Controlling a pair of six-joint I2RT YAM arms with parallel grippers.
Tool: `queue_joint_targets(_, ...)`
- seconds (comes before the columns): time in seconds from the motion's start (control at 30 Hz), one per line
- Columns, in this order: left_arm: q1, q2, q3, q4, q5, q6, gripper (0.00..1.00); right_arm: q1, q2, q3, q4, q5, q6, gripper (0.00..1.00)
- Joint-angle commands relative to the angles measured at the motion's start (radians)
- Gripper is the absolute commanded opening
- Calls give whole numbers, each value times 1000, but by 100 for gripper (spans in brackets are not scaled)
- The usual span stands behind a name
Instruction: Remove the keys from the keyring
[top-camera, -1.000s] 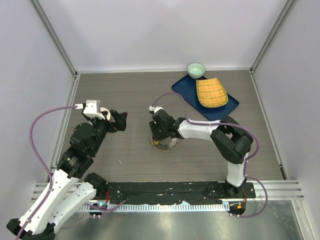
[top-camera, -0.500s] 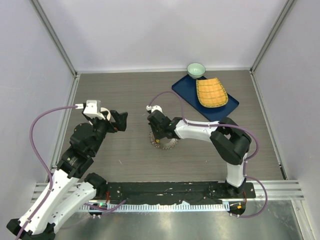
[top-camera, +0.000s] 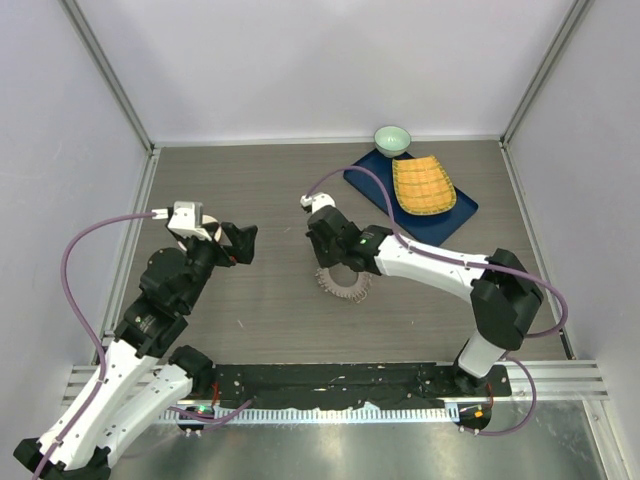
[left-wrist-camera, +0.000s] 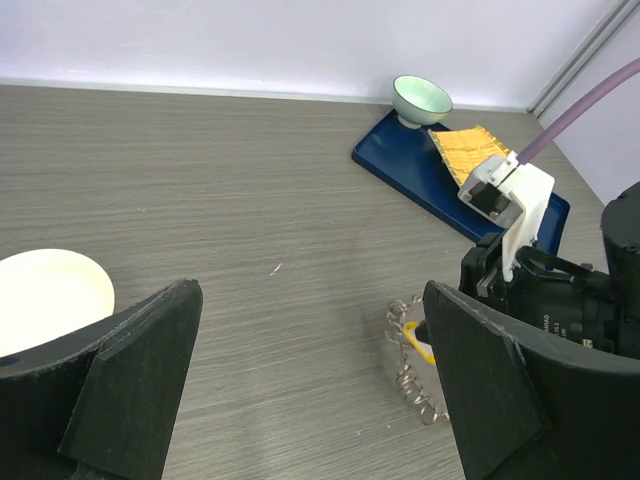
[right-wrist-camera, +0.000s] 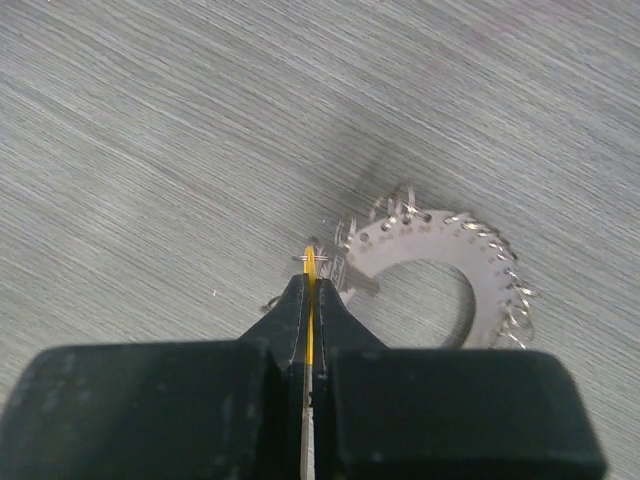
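The keyring (top-camera: 346, 287) is a flat grey metal ring fringed with small wire loops (right-wrist-camera: 510, 300), lying mid-table just under my right wrist. My right gripper (right-wrist-camera: 310, 268) is shut on a thin yellow tag (right-wrist-camera: 310, 262) that a small wire loop joins to the keyring's (right-wrist-camera: 420, 245) rim. The left wrist view shows the keyring (left-wrist-camera: 410, 370) tipped up on the side of the yellow tag (left-wrist-camera: 412, 335). My right gripper (top-camera: 336, 268) hides that part from above. My left gripper (top-camera: 246, 243) hangs open to the left, well apart from the ring, with nothing between its fingers (left-wrist-camera: 130, 380).
A small green bowl (top-camera: 392, 138) stands at the back, beside a blue tray (top-camera: 445, 225) carrying a yellow woven mat (top-camera: 423, 185). A white bowl (left-wrist-camera: 45, 300) sits under my left wrist. Grey walls close in the table on three sides.
My right gripper has closed on the yellow tag. The right arm has swung right and the keyring has shifted right with it. The left arm has stayed put.
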Motion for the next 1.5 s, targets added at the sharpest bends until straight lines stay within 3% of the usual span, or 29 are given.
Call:
queue_joint_targets(0.0, 2, 2, -9, 63, 20, 9, 97, 1, -47, -12, 12, 29, -13, 1)
queue_joint_targets(0.27, 2, -4, -10, 63, 13, 10, 97, 1, -30, -190, 84, 18, 50, 1)
queue_joint_targets(0.6, 2, 9, -7, 62, 20, 7, 97, 1, 71, -202, 98, 26, 70, 1)
queue_joint_targets(1.03, 2, 7, -7, 62, 23, 7, 97, 1, 91, -210, 96, 1, 100, 20)
queue_joint_targets(1.1, 2, 9, -6, 62, 24, 7, 97, 1, 98, -205, 82, 21, 102, 14)
queue_joint_targets(1.13, 2, 10, -7, 60, 24, 7, 97, 1, 100, -202, 78, 37, 102, 3)
queue_joint_targets(1.17, 2, 10, -7, 62, 24, 7, 97, 1, 100, -193, 72, 58, 100, 1)
queue_joint_targets(1.3, 2, 10, -12, 69, 38, 9, 97, 1, 71, -109, -34, 90, 45, 1)
queue_joint_targets(1.47, 2, 54, -4, 60, 84, 18, 98, 1, -87, 3, -155, 98, -79, 1)
